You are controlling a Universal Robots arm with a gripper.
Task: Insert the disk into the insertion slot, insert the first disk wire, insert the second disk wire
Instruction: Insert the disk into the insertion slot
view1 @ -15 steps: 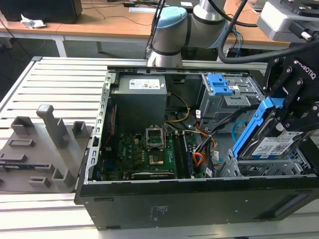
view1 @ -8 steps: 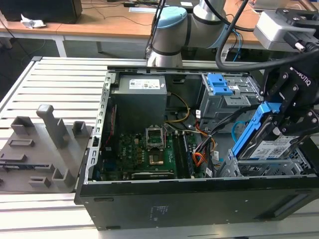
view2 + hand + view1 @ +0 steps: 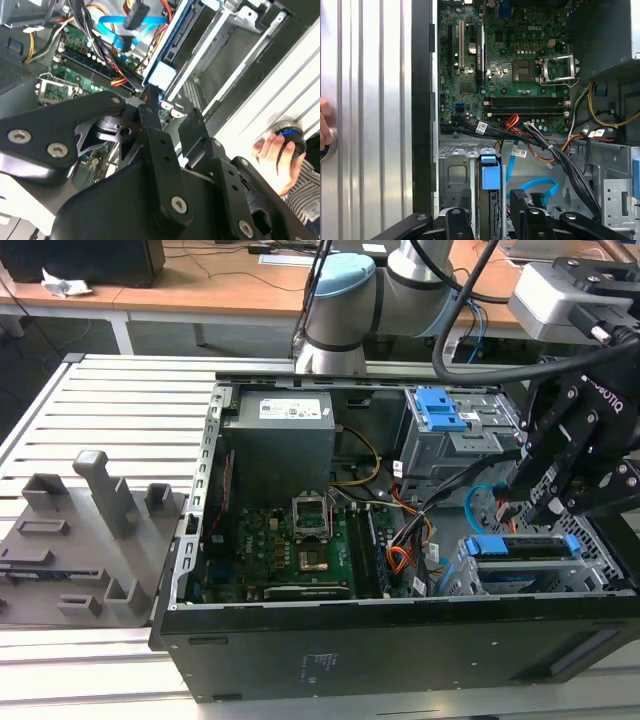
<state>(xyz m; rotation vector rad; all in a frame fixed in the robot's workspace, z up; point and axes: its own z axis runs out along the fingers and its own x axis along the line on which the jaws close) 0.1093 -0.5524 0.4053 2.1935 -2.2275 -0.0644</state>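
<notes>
gripper (image 3: 540, 502) hangs over the drive-cage corner of the open case (image 3: 400, 640), fingers (image 3: 456, 220) spread, nothing pinched between them

disk (image 3: 522, 545) sits in the insertion slot (image 3: 600, 555) right under the fingertips, blue carrier edge facing up at the hand. In the first wrist view the carrier tab lies in the gap between the two fingers, and no contact is visible. Can't tell if it's fully home

second disk wire (image 3: 542, 186) loops just ahead of one finger, and its dark plug looks loose, not mated. first disk wire can't be picked out of the red/orange harness beyond the fingertips

risks as judged from here:
- blue loop is close enough to that finger to snag on any descent or closing move. That would drag the plug sideways or kink the flat cable
- thick black cables (image 3: 560, 160) cross just past the loop, crowding the approach. A grab there could take a black cable along with the plug
- if the disk is proud of the cage, pushing a plug against it shifts the drive instead of mating it, so the connector could skew or bend
- cage walls stand tight either side of the carrier. Fingers this wide could hit sheet metal before reaching anything

a person's hand (image 3: 275, 150) rests on a round button (image 3: 290, 136) outside the case, well off to the side of the gripper
</notes>
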